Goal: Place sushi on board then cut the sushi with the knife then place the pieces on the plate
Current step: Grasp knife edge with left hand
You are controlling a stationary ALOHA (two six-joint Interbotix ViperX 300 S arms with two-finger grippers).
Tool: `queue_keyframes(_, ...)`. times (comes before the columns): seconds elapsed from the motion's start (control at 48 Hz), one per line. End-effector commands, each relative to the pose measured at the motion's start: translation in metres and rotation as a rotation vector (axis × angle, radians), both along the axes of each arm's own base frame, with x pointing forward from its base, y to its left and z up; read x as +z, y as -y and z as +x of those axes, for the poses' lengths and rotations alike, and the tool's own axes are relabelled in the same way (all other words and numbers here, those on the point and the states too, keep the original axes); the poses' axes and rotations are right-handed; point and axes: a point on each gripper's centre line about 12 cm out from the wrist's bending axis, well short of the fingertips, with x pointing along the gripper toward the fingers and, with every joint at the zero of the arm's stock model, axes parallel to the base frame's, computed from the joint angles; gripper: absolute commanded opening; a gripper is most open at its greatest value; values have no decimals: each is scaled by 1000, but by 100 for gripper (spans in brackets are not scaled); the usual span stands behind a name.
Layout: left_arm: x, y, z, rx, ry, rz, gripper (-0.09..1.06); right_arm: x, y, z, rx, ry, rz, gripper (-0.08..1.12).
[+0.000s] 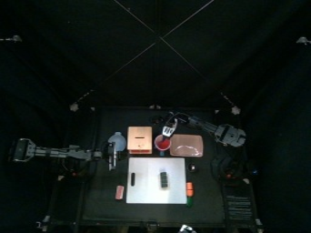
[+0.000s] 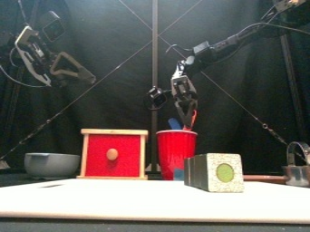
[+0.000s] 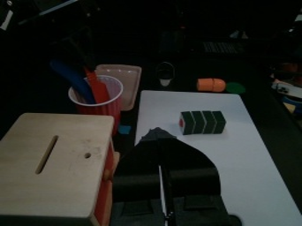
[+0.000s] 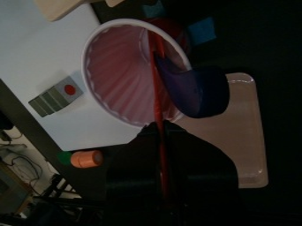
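Note:
The dark green sushi roll (image 1: 163,179) lies in one piece on the white cutting board (image 1: 144,173); the front view shows its rice end (image 2: 224,172). Behind the board stands the red cup (image 2: 176,152) with a blue knife (image 2: 176,120) and a red knife (image 4: 158,79). My right gripper (image 2: 186,107) hangs straight over the cup, shut on the red knife's handle. The pink plate (image 1: 191,149) lies right of the cup. My left gripper (image 3: 161,137) is shut on nothing and hovers by the wooden box, left of the board.
The wooden box (image 1: 138,139) with its red drawer front (image 2: 112,154) stands left of the cup. A blue-grey bowl (image 2: 51,164) sits at the far left, a metal cutter (image 2: 298,169) at the far right. Orange (image 1: 191,188) and green (image 1: 191,200) toys lie beside the board's right edge.

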Motion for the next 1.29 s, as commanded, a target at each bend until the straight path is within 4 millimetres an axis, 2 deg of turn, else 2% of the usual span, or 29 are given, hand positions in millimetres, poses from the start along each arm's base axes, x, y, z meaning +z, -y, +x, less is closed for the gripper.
queue_keyframes(0.021, 6, -1, 3, 4, 23, 1, -2, 42, -5, 0, 12, 84, -57, 26)
queue_keyframes(0.312, 9, -1, 4, 4, 31, 3, -1, 90, -18, -9, 33, 169, -113, 26)
queue_keyframes(0.583, 12, -1, 5, 4, 40, 4, -1, 129, -41, -33, 60, 231, -189, 26)
queue_keyframes(0.708, 13, -2, 6, 6, 41, 1, 0, 150, -59, -45, 78, 312, -278, 26)
queue_keyframes(0.812, 13, -2, 5, 5, 44, 3, 0, 157, -76, -52, 100, 382, -349, 26)
queue_keyframes(0.917, 16, -2, 5, 6, 52, 2, 0, 157, -95, -61, 122, 457, -404, 26)
queue_keyframes(1.062, 24, -1, 8, 1, 78, 10, 0, 148, -124, -69, 150, 614, -458, 26)
queue_keyframes(1.292, 33, 0, 11, -9, 100, 20, 1, 109, -156, -78, 170, 813, -507, 26)
